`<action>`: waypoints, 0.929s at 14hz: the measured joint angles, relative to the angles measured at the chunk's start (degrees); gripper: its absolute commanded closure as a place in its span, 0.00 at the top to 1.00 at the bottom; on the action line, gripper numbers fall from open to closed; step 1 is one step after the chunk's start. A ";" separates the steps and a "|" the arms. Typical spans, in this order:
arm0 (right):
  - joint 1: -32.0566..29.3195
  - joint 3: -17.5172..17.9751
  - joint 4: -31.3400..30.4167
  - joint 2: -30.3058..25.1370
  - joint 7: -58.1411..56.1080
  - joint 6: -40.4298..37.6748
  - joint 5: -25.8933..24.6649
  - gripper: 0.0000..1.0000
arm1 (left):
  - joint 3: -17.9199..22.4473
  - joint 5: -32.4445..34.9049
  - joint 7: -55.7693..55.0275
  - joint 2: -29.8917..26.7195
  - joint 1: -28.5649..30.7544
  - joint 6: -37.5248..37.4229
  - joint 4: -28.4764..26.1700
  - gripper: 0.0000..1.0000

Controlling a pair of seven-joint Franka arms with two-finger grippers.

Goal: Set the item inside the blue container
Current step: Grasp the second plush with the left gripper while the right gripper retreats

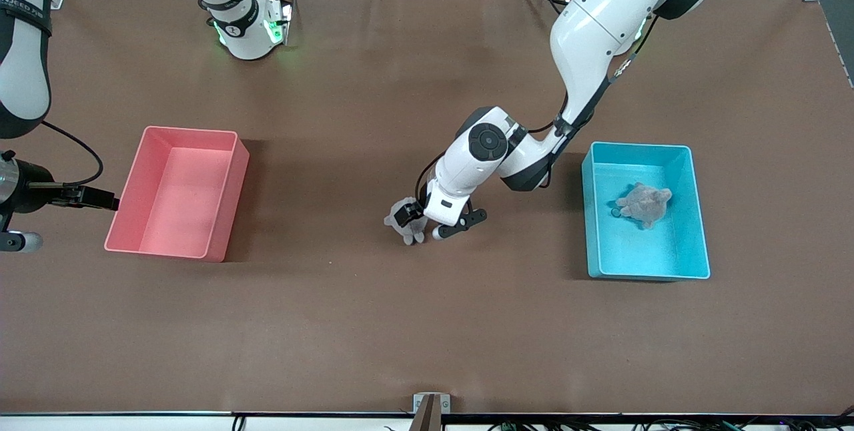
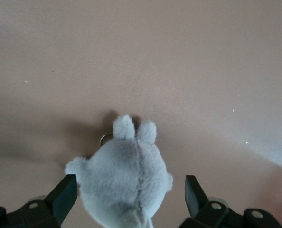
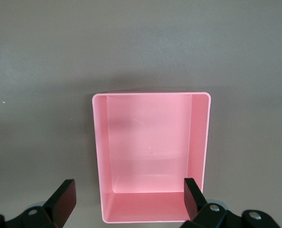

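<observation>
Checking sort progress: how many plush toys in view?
2. One plush toy lies in the blue container. The other, a grey plush, sits on the table mid-table between the open fingers of the left gripper. Pink bin holds none; none visibly hidden.

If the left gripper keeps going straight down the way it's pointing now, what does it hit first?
The grey plush toy. The left gripper is open with a finger on either side of it, so the toy's body comes first, then the brown table under it. How much gap remains is unclear.
</observation>
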 measured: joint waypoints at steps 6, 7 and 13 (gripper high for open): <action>0.10 0.71 0.57 0.01 0.00 -0.84 0.75 1.00 | 0.72 0.00 -0.09 2.01 -2.78 0.15 0.52 1.00; 0.13 0.79 0.58 0.00 0.00 -1.82 0.77 1.00 | 1.25 0.00 -0.09 2.27 -3.21 0.15 0.54 1.00; 1.06 0.94 -0.37 -1.55 0.00 -4.60 0.80 1.00 | 5.44 0.00 -0.64 3.14 -6.29 0.72 0.87 0.69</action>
